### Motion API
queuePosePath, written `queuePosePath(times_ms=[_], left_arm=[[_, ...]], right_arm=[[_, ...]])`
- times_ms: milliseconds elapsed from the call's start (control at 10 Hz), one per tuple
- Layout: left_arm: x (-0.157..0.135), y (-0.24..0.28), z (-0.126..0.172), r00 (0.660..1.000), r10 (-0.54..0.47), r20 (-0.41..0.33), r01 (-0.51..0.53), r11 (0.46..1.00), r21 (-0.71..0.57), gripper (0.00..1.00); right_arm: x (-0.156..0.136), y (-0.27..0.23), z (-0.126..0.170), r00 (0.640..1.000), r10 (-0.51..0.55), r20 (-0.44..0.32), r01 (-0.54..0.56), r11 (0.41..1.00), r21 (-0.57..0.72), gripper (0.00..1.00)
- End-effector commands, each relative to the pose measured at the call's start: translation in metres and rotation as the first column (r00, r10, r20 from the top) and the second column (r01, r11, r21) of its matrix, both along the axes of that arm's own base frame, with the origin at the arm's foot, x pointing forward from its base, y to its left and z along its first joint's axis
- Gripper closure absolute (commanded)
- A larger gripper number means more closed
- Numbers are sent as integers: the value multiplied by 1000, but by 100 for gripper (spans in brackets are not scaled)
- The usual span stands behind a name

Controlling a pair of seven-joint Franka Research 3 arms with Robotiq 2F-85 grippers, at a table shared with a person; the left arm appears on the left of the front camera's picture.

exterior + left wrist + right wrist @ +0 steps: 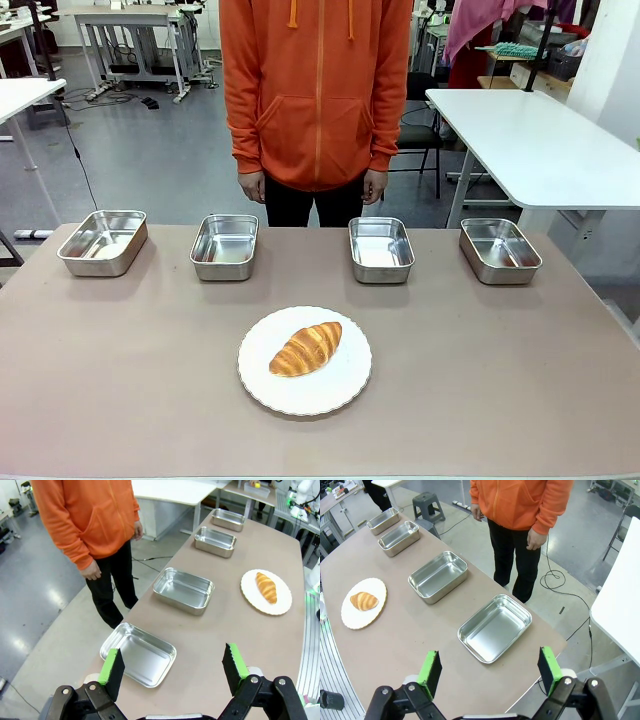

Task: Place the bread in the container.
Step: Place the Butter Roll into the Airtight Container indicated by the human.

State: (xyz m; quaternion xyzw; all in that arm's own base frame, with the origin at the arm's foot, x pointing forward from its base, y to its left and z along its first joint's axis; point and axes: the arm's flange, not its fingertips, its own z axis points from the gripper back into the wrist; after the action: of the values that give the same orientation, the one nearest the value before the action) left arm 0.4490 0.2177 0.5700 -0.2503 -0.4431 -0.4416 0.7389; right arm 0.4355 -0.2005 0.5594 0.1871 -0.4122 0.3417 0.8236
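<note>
Right pincer (pixel 489 665) gapes well apart from bread (pixel 364 601).

The left claw (pixel 173 665) hangs with jaws wide apart. A steel tray (pixel 138 654) lies just beyond one green-padded finger (pixel 111 666). Farther ahead, to the right, a croissant (pixel 266 587) rests on a white plate (pixel 249 592).

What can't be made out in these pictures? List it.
- Front view: the person is cut off above the chest by the top edge.
- All views: the underside of the croissant, hidden against the plate.
- Right wrist view: a dark object, cut by the left edge, unidentifiable.
</note>
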Motion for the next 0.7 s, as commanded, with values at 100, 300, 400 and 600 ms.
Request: queuePosePath(times_ms=[100,300,400,600], left_arm=[[-1,1,1,1000,-12,6,12,1000,-3,0],[-1,1,1,1000,-12,6,12,1000,-3,0],[-1,1,1,1000,-12,6,12,1000,-3,0],[-1,1,1,1000,-12,6,12,1000,-3,0]], right_arm=[[2,1,-1,1000,12,25,-12,1000,15,0],[2,1,-1,1000,12,25,-12,1000,15,0],[2,1,-1,1000,12,25,-12,1000,15,0],[2,1,-1,1000,12,25,-12,1000,15,0]])
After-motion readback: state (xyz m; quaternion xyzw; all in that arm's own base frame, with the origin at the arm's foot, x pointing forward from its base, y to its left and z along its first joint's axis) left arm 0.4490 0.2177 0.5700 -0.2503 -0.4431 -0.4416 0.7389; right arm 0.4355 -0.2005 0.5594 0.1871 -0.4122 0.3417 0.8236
